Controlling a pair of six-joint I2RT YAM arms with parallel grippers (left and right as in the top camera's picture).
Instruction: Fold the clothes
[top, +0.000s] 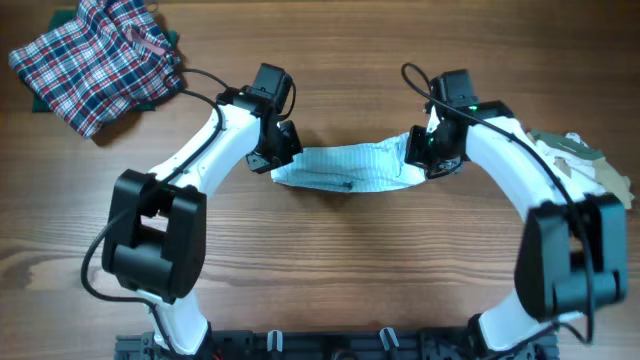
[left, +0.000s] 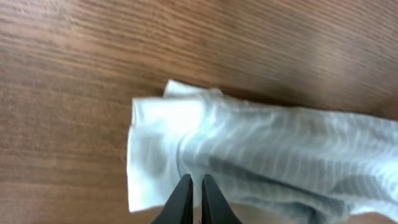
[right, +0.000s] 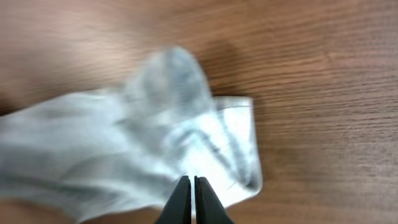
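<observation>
While my left gripper (left: 193, 186) and right gripper (right: 186, 186) pinch shut on opposite ends, the striped garment (top: 345, 168) spans between them at centre, folded into a narrow strip. Plaid garment (top: 100, 60) far left and beige pile (top: 585, 165) right look left to do.

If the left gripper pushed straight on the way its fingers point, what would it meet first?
The pale striped garment that its fingers pinch; the wooden table seems to lie just behind, though depth is unclear.

Light: bright, even; soft shadows are cast on the table (top: 340, 260) | overhead: sharply rendered | right wrist: striped cloth (right: 124, 143) is blurred | left wrist: slightly softened
</observation>
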